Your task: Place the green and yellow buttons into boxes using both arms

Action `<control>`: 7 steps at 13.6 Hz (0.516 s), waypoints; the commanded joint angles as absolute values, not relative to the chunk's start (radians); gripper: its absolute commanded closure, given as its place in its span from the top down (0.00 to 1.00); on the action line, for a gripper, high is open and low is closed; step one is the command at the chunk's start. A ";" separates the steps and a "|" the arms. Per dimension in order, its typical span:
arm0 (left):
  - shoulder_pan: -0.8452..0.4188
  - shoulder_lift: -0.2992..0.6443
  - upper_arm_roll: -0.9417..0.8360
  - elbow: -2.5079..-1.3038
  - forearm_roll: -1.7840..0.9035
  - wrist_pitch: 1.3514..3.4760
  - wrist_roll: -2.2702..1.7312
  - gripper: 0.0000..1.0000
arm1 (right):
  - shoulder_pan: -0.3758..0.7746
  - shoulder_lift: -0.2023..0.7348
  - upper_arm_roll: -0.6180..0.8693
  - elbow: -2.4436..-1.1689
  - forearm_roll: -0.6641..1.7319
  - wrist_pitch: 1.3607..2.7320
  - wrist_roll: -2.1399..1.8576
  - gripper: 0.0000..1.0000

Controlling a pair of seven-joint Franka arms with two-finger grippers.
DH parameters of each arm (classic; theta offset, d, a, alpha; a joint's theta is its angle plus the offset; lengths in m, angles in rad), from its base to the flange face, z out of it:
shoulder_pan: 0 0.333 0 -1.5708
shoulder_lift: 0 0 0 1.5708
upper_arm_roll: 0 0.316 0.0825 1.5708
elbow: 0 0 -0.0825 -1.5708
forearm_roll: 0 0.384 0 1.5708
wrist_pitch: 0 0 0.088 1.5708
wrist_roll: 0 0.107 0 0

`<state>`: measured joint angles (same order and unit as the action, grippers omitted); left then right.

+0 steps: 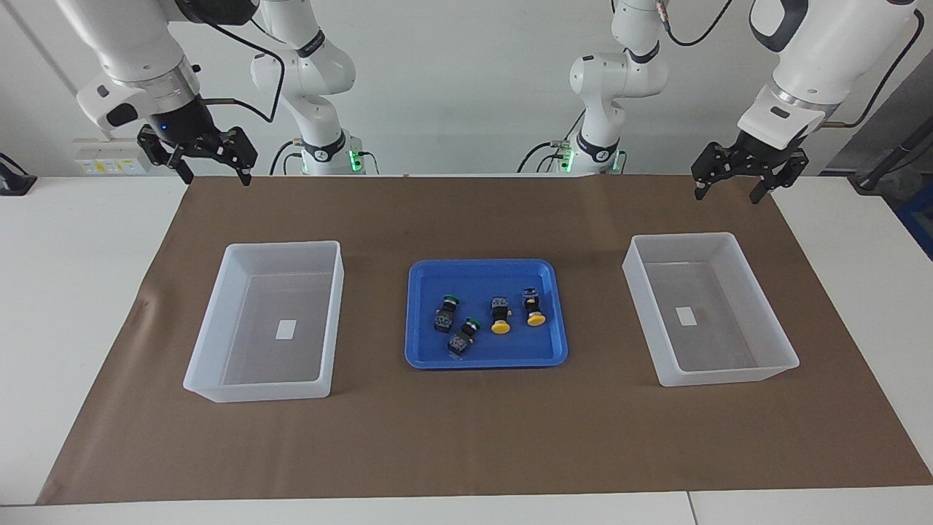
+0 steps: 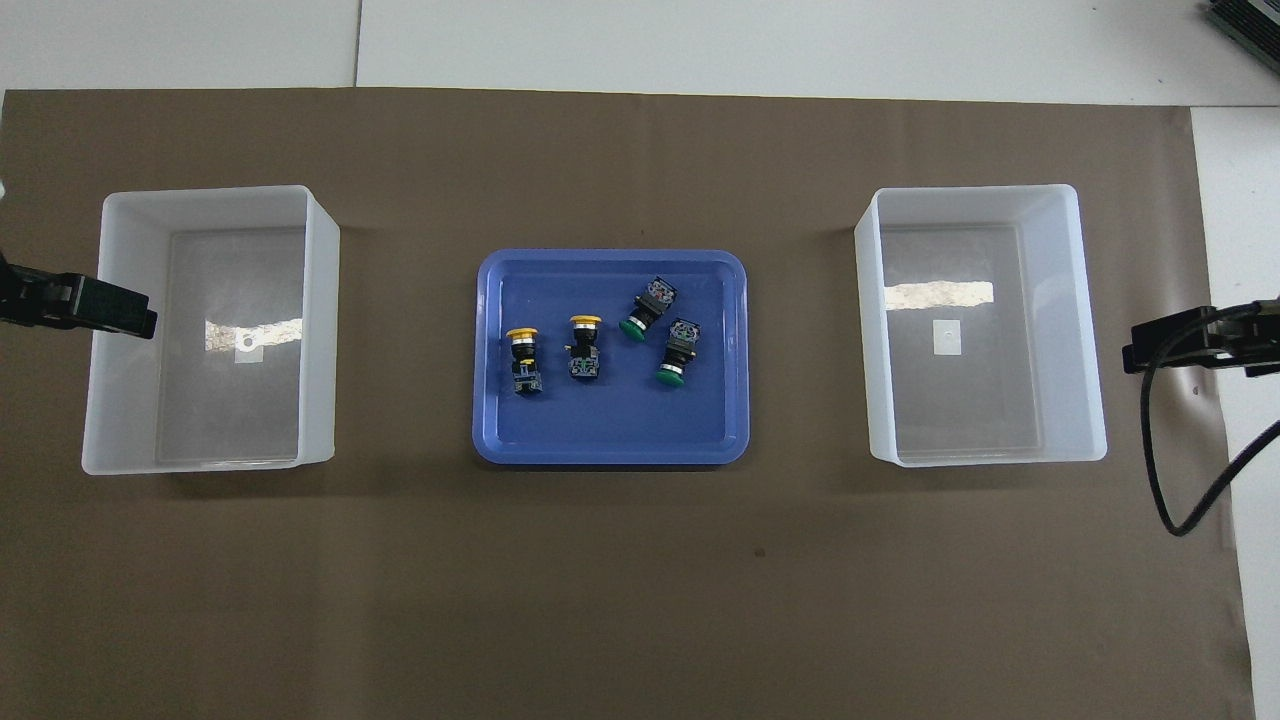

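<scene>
My left gripper (image 1: 730,179) hangs with its fingers spread wide over the brown mat's edge at the left arm's end of the table. My right gripper (image 1: 197,154) hangs likewise, fingers spread wide, at the right arm's end. Neither holds anything.

All four buttons lie on their sides in the shallow blue plastic tray (image 1: 423,350) at the table's centre, midway between the two translucent white rectangular bins. Nothing has been placed: the bin at the left arm's end (image 1: 765,332) and the bin at the right arm's end (image 1: 211,343) hold only their floor labels.

Governing relation: the two yellow mushroom-cap buttons (image 1: 500,316) (image 1: 534,307) lie in the tray half toward my left arm, so that arm is the nearer one. Their long axes run roughly along the near-far line, caps pointing away from the robots. The two green-cap buttons (image 1: 446,312) (image 1: 463,336) lie in the half toward my right arm, axes slightly skewed, caps toward the robots.

Judgement: each gripper must travel inward and descend into the tray. The bins lie under the direct path. Each pair lies close together, so finger clearance beside the neighbouring button is the main hazard.
</scene>
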<state>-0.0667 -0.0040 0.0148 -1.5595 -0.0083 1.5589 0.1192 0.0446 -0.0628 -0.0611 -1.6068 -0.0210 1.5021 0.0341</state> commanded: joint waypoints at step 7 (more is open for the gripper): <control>-0.078 -0.023 0.023 -1.577 -0.015 1.552 0.106 1.00 | 0.034 -0.084 -0.057 -1.637 -0.031 1.526 0.035 1.00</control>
<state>-0.0669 -0.0040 0.0147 -1.5595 -0.0082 1.5584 0.1191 0.0446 -0.0628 -0.0615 -1.6073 -0.0247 1.5035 0.0342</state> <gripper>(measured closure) 0.000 0.000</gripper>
